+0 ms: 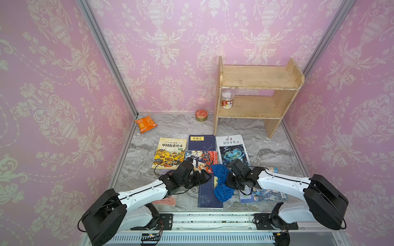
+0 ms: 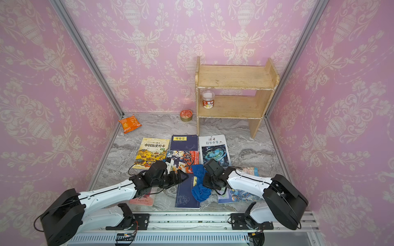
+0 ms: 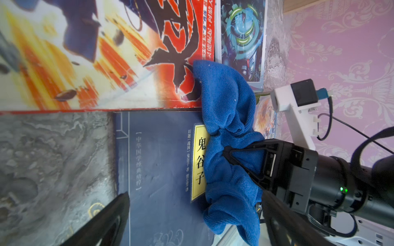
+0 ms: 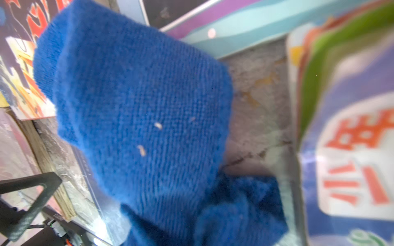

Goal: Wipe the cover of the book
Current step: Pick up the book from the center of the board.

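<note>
**Item 1: dark blue book (image 1: 210,197), yellow title label.** The task's own thing. Lies flat and closed on the marble-patterned tabletop (image 1: 268,147), at lower centre of the frame in both top views. Butts against the red comic book (image 1: 201,159) just above it in the frame.

**Item 2: blue cloth (image 1: 221,184).** Bunched, not spread. Drapes over the upper right part of the cover and spills past its right edge. Hides part of the title label in the left wrist view.

**Item 3: right claw (image 3: 225,152).** Clamped tight on the blue cloth at its pinched middle. Reaches in from the right of the frame.

**Item 4: left claw (image 1: 204,178).** Fingers wide apart, holding nothing. Poised over the book's upper left corner. Contact with the cover not determinable.

**Item 5: surroundings.** Yellow picture book (image 1: 169,152) and science magazine (image 1: 231,149) at mid-frame. Wooden shelf (image 1: 255,85) at upper right. None in the way of a stroke.

**Step in hand, as judged.** Wiping stroke at or near its start. Cloth already on the cover, with the left and lower parts of the cover bare.

**Next move, as judged.**
- Calls for pressing the cloth down and dragging it toward the lower left of the cover, with the grip unchanged.
- Calls for the left claw to pin the book against likely sliding on the smooth tabletop.
- Needs several overlapping passes, given the narrow contact of a bunched cloth.
</note>
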